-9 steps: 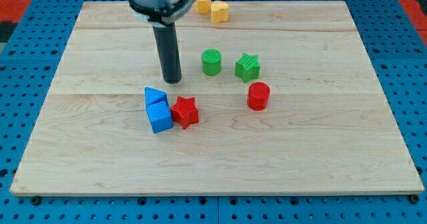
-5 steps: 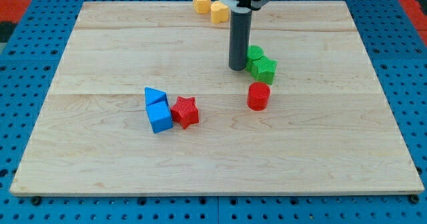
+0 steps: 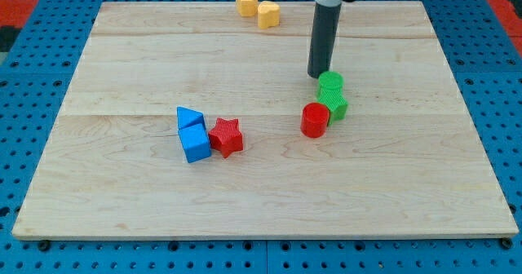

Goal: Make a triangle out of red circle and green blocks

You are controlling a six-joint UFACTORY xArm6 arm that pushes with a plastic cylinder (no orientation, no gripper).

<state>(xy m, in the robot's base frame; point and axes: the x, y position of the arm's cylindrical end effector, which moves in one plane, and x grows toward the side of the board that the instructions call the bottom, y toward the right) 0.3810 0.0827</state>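
The red circle block [image 3: 315, 120] stands right of the board's centre. The green circle block [image 3: 330, 84] sits just above and to its right. The green star block [image 3: 336, 106] is pressed between them, touching the red circle's right side. The three form a tight cluster. My tip [image 3: 319, 74] rests on the board just above and left of the green circle, touching or almost touching it.
A blue triangle [image 3: 189, 117], a blue cube [image 3: 195, 143] and a red star [image 3: 227, 136] are bunched left of centre. Two yellow blocks [image 3: 247, 2] [image 3: 268, 15] lie near the board's top edge. The wooden board [image 3: 122, 192] lies on a blue pegboard.
My tip swept from left of centre to the right and pushed the green circle and green star right and down against the red circle. The red circle barely moved.
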